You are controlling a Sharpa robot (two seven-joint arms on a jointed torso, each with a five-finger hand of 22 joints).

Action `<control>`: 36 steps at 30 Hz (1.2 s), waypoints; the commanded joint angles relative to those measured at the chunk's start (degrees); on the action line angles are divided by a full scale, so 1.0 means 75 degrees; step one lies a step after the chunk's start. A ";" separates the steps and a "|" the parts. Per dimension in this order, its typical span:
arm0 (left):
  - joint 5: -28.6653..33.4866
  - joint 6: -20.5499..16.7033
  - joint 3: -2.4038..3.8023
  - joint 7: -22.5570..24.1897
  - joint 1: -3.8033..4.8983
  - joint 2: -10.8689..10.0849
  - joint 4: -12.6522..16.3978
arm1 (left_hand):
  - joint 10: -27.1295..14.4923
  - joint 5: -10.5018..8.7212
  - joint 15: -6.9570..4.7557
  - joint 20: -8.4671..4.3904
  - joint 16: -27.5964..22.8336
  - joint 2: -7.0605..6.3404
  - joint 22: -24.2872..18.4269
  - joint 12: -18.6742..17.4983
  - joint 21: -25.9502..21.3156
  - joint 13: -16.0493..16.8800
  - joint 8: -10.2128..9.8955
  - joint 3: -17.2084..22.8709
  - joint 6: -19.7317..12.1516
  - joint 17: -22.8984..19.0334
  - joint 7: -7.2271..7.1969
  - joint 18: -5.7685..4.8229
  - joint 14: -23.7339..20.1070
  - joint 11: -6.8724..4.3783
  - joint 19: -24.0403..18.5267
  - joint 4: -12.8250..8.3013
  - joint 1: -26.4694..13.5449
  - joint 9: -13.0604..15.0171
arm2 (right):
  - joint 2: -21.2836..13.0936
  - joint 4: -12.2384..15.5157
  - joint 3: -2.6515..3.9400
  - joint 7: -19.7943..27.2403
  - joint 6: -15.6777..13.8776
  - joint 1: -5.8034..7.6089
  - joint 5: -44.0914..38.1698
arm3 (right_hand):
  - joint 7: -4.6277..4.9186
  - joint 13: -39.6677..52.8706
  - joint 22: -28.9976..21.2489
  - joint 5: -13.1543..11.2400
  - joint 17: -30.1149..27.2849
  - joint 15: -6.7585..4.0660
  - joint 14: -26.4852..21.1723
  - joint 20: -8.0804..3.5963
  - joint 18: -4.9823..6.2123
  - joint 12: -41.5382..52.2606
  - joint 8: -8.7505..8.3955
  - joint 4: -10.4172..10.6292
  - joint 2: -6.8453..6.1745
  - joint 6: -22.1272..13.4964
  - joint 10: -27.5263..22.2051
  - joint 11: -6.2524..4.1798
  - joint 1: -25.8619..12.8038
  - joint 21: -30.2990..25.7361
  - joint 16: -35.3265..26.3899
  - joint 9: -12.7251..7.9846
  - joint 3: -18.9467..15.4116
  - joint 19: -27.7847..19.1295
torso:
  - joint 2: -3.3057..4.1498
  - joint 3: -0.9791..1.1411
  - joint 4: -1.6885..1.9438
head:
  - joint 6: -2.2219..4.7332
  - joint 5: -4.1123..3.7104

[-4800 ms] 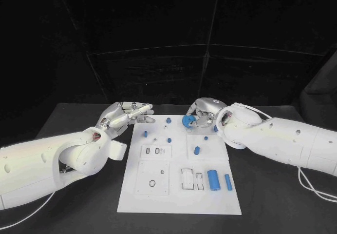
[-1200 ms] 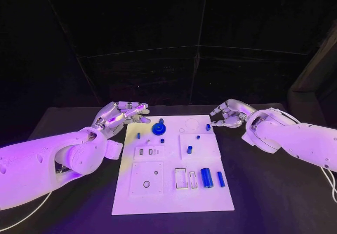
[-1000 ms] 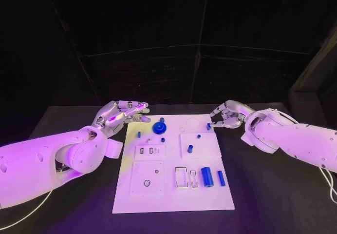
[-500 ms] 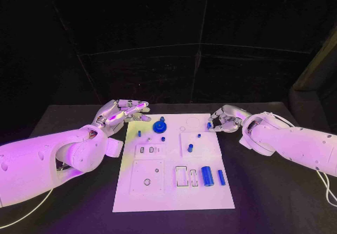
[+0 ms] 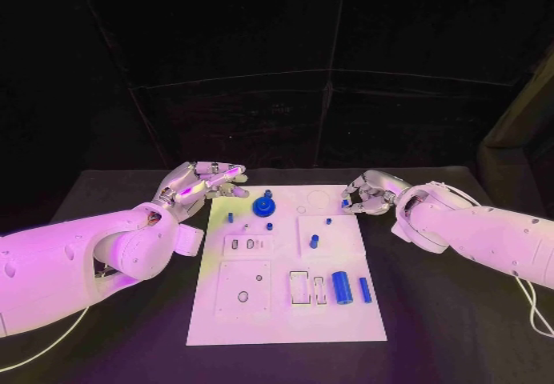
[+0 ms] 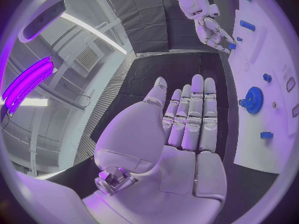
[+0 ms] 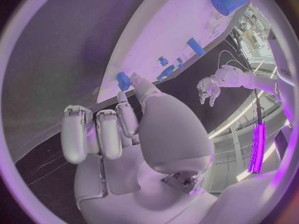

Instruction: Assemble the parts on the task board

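We see the right hand (image 5: 367, 193) at the task board's (image 5: 287, 320) 2 o'clock corner, fingers curled beside a small blue peg (image 5: 344, 204); whether it pinches the peg we cannot tell. Left hand (image 5: 202, 183) hovers open off the 10 o'clock corner. The blue gear (image 5: 263, 210) sits seated near 12. Risk: an uncertain pinch could tilt or drop the peg, jamming it.

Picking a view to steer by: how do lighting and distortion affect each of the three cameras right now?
Head view: purple light tints the task board and both arms, the backdrop is black, and the blue gear reads clearly. Left wrist view: fisheye bends the board edge, the left hand is sharp, and a bright lamp glows at the rim. Right wrist view: the right hand looms large and the board curves strongly.
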 commanded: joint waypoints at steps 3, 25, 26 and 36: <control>0.0002 0.0100 0.0005 -0.0007 0.0004 0.0009 0.0006 | 0.0044 0.0015 0.0028 0.0011 -0.0028 0.0066 -0.0009 -0.0029 -0.0023 -0.0012 -0.0049 0.0007 0.0036 -0.0011 0.0011 0.0100 -0.0039 0.0015 -0.0007 -0.0032 0.0002 -0.0002 | 0.0034 -0.0036 0.0003 -0.0023 0.0014 0.0013 -0.0042 | -0.0017 0.0038 0.0418 -0.0095 0.0180 -0.0072 0.0437 -0.0023 -0.0065 0.0052 0.0068 -0.0037 0.0105 0.0158 0.0042 -0.0044 -0.0002 0.0044 0.0050 0.0014 0.0114 0.0068 | -0.0006 0.0000 0.0001 | -0.0016 -0.0004; 0.0002 0.0110 0.0004 -0.0022 0.0004 0.0010 0.0010 | 0.0044 0.0015 0.0028 0.0011 -0.0028 0.0066 -0.0009 -0.0029 -0.0023 -0.0012 -0.0049 0.0007 0.0036 -0.0011 0.0011 0.0100 -0.0039 0.0015 -0.0007 -0.0032 0.0002 -0.0002 | 0.0122 -0.0151 0.0003 -0.0198 0.0304 0.0013 -0.0056 | -0.0049 0.0051 0.0426 -0.0216 0.0179 -0.0096 0.0437 -0.0046 -0.0067 0.0056 0.0093 -0.0103 0.0101 0.0303 0.0059 -0.0073 -0.0057 0.0046 0.0048 0.0008 0.0200 0.0072 | -0.0005 0.0005 -0.0002 | -0.0052 0.0003; 0.0002 0.0110 0.0004 -0.0023 0.0004 0.0010 0.0009 | 0.0044 0.0015 0.0028 0.0011 -0.0028 0.0066 -0.0009 -0.0029 -0.0023 -0.0012 -0.0049 0.0007 0.0036 -0.0011 0.0011 0.0100 -0.0039 0.0015 -0.0007 -0.0032 0.0002 -0.0002 | 0.0126 -0.0155 0.0003 -0.0202 0.0316 0.0013 -0.0061 | -0.0052 0.0052 0.0425 -0.0221 0.0181 -0.0098 0.0437 -0.0047 -0.0066 0.0056 0.0096 -0.0107 0.0102 0.0312 0.0060 -0.0075 -0.0059 0.0045 0.0049 0.0008 0.0206 0.0071 | -0.0005 0.0005 -0.0003 | -0.0055 0.0005; 0.0002 0.0109 0.0004 -0.0028 0.0004 0.0015 0.0002 | 0.0040 0.0014 0.0032 0.0014 -0.0046 0.0073 -0.0016 -0.0034 -0.0031 -0.0014 -0.0055 0.0011 0.0034 -0.0015 0.0017 0.0100 -0.0040 0.0019 -0.0014 -0.0036 0.0000 -0.0003 | 0.0156 -0.0180 0.0003 -0.0216 0.0360 0.0012 -0.0092 | -0.0103 0.0090 0.0427 -0.0264 0.0179 -0.0132 0.0437 -0.0074 -0.0066 0.0081 0.0146 -0.0156 0.0118 0.0504 0.0097 -0.0117 -0.0114 0.0045 0.0045 0.0013 0.0290 0.0071 | -0.0005 0.0006 -0.0002 | -0.0077 0.0000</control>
